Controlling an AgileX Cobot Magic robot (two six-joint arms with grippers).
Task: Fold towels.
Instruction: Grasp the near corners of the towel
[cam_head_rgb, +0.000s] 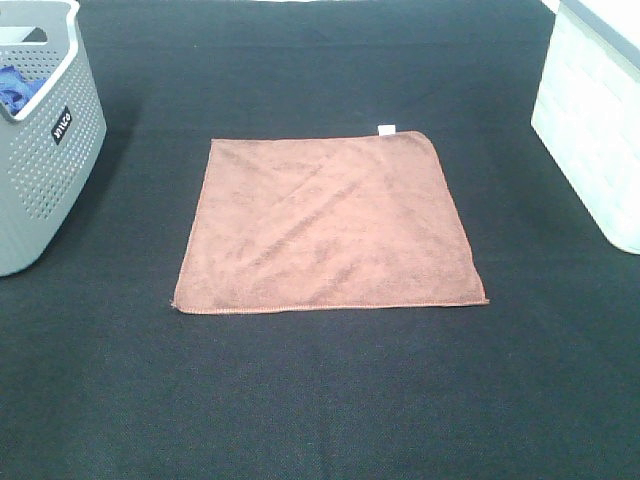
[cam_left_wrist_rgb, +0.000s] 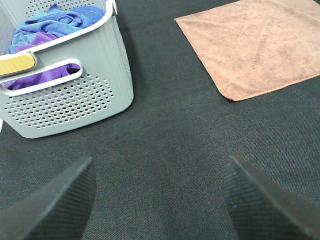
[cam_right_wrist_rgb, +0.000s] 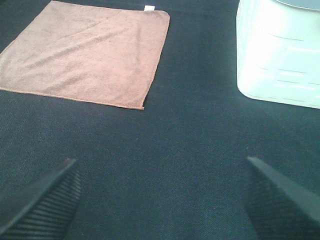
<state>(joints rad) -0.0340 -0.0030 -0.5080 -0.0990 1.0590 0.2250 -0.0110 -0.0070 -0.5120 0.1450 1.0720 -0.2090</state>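
One reddish-brown towel (cam_head_rgb: 328, 225) lies spread flat in the middle of the black table, with a small white tag (cam_head_rgb: 386, 127) at its far edge. It also shows in the left wrist view as the towel (cam_left_wrist_rgb: 257, 47) and in the right wrist view as the towel (cam_right_wrist_rgb: 87, 52). Neither arm appears in the exterior high view. My left gripper (cam_left_wrist_rgb: 157, 200) is open above bare table, short of the towel's near left corner. My right gripper (cam_right_wrist_rgb: 160, 200) is open too, over bare table short of the near right corner. Nothing sits between either pair of fingers.
A grey perforated basket (cam_head_rgb: 40, 150) stands at the left edge with blue and purple cloths (cam_left_wrist_rgb: 47, 27) inside. A white bin (cam_head_rgb: 595, 120) stands at the right edge. The black table cloth (cam_head_rgb: 320, 400) covers the whole surface.
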